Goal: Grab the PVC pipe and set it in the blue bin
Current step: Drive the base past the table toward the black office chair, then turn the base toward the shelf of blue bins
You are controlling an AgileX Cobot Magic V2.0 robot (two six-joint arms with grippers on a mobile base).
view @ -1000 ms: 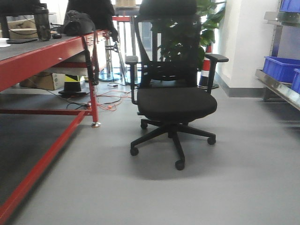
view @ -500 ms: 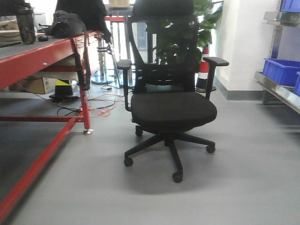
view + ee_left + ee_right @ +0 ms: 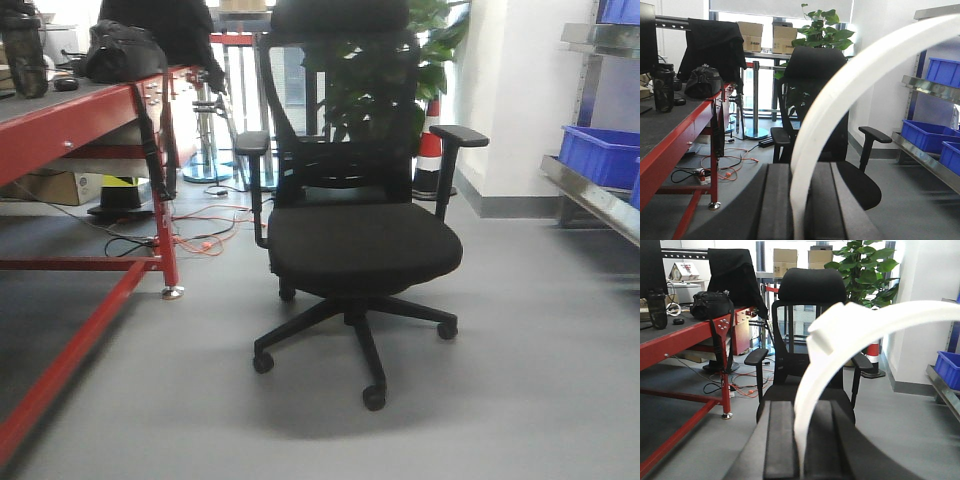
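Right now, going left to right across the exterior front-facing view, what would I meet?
black bottle → black bag → orange cables on the floor → black office chair → blue bin on the metal shelf

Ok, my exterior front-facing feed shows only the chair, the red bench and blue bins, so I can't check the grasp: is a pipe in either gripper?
Observer: Yes. In the left wrist view a white curved PVC pipe rises out of the left gripper, clamped.
Operator: And the right?
Observer: The right gripper also clamps a white curved piece; I cannot tell whether it is the same pipe.
Operator: Plain tube?
Observer: No, the right wrist view shows a thicker collar partway up it.
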